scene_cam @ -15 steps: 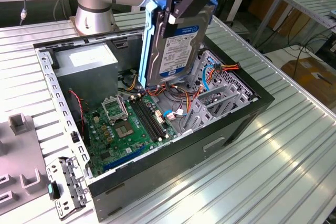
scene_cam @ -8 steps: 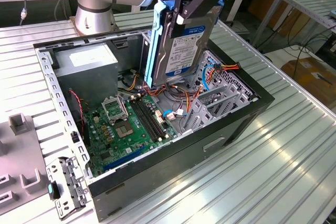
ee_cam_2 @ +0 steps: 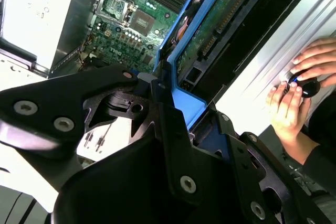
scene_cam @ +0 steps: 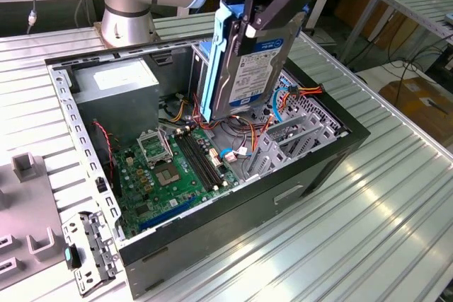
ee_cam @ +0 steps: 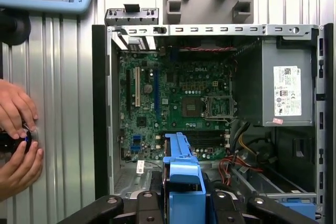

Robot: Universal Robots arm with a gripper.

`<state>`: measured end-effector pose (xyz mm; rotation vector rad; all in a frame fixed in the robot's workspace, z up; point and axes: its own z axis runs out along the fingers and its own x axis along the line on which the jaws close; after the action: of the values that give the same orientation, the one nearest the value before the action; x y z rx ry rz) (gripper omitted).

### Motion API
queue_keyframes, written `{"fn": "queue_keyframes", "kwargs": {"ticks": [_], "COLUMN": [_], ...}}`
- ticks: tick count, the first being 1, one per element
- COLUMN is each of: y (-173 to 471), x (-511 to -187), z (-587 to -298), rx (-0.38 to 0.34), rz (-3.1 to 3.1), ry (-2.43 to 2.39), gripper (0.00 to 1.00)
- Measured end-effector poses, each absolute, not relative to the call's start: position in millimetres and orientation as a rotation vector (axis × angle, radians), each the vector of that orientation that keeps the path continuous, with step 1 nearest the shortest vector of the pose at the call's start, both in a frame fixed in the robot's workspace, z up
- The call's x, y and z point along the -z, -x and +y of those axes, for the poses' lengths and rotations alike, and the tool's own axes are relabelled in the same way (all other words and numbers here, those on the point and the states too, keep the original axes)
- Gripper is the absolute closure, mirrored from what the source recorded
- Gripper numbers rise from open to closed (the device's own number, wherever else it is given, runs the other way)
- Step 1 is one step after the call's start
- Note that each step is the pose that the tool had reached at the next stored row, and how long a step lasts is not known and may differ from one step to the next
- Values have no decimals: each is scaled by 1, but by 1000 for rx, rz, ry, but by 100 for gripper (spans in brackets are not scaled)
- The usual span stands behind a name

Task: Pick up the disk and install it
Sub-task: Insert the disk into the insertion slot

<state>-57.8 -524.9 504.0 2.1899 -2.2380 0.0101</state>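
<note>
**Silver-grey disk pinched upright over the open case**

My end effector (scene_cam: 263, 13) is clamped on the disk (scene_cam: 248, 61), black fingers (scene_cam: 244, 5) pressing its upper end from both sides. The disk hangs on edge, slightly tilted, touching nothing else. Its white-and-blue label (scene_cam: 256, 68) faces the exterior view's right, and the blue rail (scene_cam: 215, 54) runs down the edge toward the exterior view's left. The print on the label is too small to read.

Below it lies the computer case (scene_cam: 297, 185), on its side on the ribbed metal surface (scene_cam: 375, 231) with the cover off. The disk's lower end hangs above the green motherboard (scene_cam: 177, 167) and the bundle of coloured cables (scene_cam: 244, 143). I cannot tell whether it has dipped below the rim.

The grey power supply (scene_cam: 117, 84) sits in a corner of the case, and its white sticker (ee_cam: 287, 91) carries small print and a barcode.

In the second wrist view the disk's underside shows a green circuit board (ee_cam_2: 220, 19).

A person's hands (ee_cam: 16, 140) rest on the surface beside the case, around a small dark object (ee_cam_2: 307, 86).
</note>
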Motion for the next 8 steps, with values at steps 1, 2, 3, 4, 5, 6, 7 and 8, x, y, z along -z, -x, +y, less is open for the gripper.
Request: {"fn": "queue_keyframes", "kwargs": {"ticks": [1,2,3,4,5,6,7,8], "y": [56,54,52,48,45,43,40,38], "x": [-504,-504,-504,-504,-504,-504,-504,-504], "z": [-525,-525,-526,-526,-526,-526,-526,-526], "rx": [-10,-10,-10,-10,-10,-10,-10,-10], "rz": [-2238,-2238,-2238,-2238,-2238,-2238,-2238,-2238], "ry": [-2190,-2190,-2190,-2190,-2190,-2190,-2190,-2190], "gripper": [63,63,63,63,63,63,63,63]}}
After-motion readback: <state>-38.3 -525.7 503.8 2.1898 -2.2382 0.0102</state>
